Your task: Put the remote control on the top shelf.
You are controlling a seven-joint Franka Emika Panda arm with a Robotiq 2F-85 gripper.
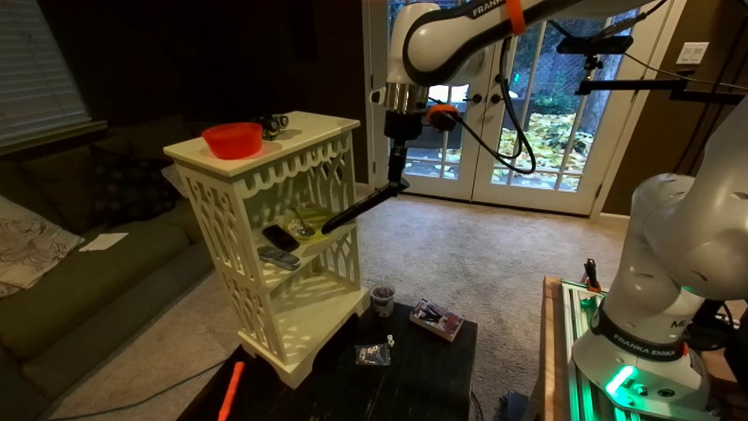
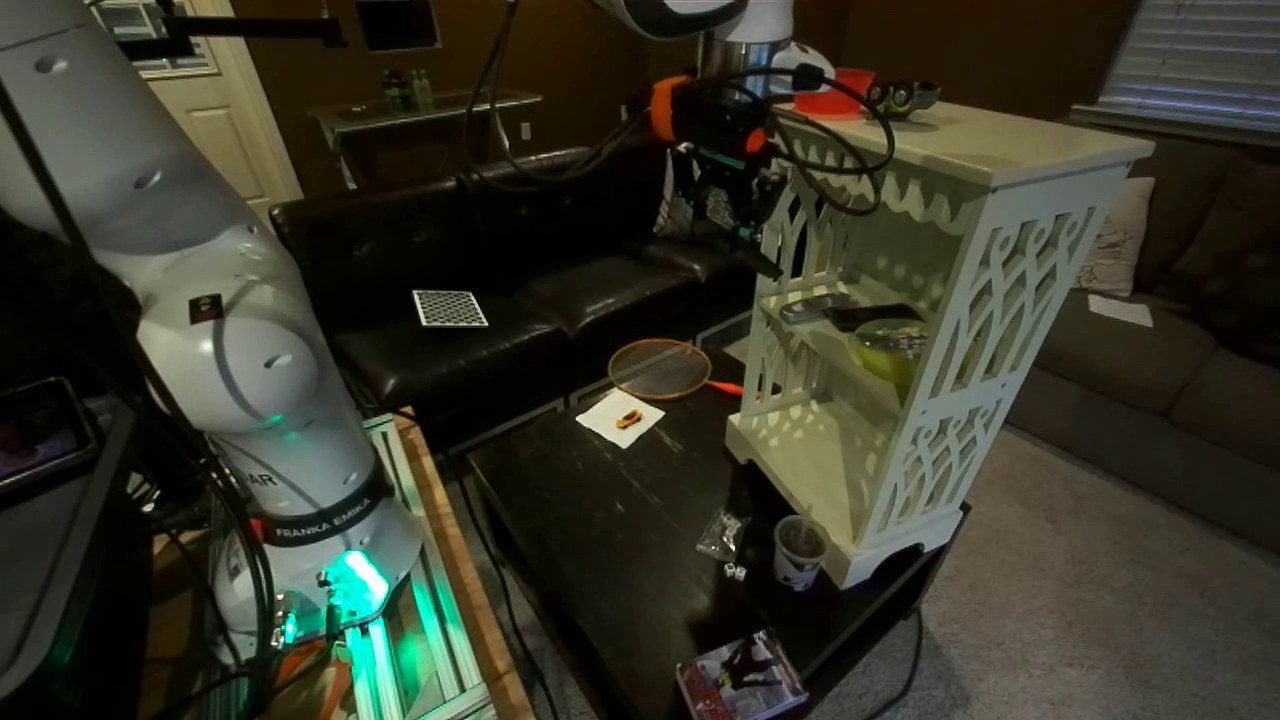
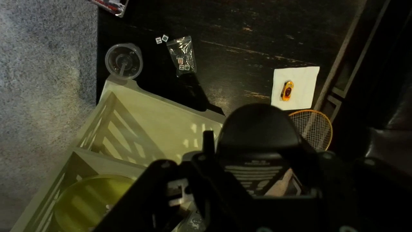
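The remote control (image 1: 356, 211) was in my grip, my end effector (image 1: 399, 183) clamped on it towards one end, in front of the open face of the shelf stand (image 1: 312, 304) and lower than the top shelf (image 1: 315, 126). I judged it light and stiff, a plastic bar that would neither bend nor dent under a firm pinch, though a smooth casing could slip. Held that far from its middle, it would act as a lever: a knock on the free tip might swivel it. Taking hold nearer the middle, across the narrow sides, would have been steadier. I thought it fairly tough, yet better set down than dropped.

It looked black, long and narrow, its free end sloping down to the left in an exterior view. The wrist view seemed to show a rounded end close up, with pale rows of print. I could not make out its buttons.

Past the tip, and apart from it, sat a green bowl (image 3: 85, 201) on the middle board (image 1: 310, 248). The top shelf carried a red bowl (image 1: 234, 141) on its near left part in an exterior view; I reckoned the next move called for a lift above that shelf's edge. Below it all was a dark coffee table (image 2: 600, 510).
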